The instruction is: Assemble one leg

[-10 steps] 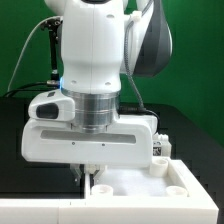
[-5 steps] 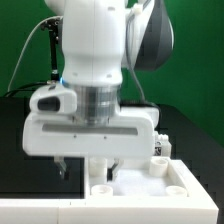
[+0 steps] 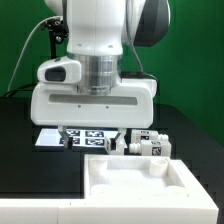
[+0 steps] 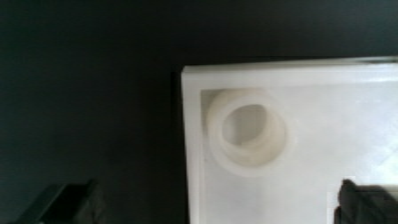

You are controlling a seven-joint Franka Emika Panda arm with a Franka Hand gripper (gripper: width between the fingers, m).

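Note:
My gripper (image 3: 89, 140) hangs above the left edge of the large white square tray-like part (image 3: 100, 190). Its fingers are wide apart with nothing between them. In the wrist view the two dark fingertips (image 4: 64, 201) stand far apart at either side, and my gripper (image 4: 214, 203) is over a corner of the tray-like part (image 4: 311, 180), which has a round socket (image 4: 249, 131). White legs with black-and-white tags (image 3: 150, 145) lie on the black table behind that part, toward the exterior view's right, clear of the gripper.
The marker board (image 3: 52, 138) lies flat on the black table behind the gripper. A green backdrop stands behind the arm. A second round socket (image 3: 158, 164) sits in the tray-like part's far corner at the exterior view's right.
The gripper has risen from down at the tray-like part's left edge to well above it. The marker board has come into view.

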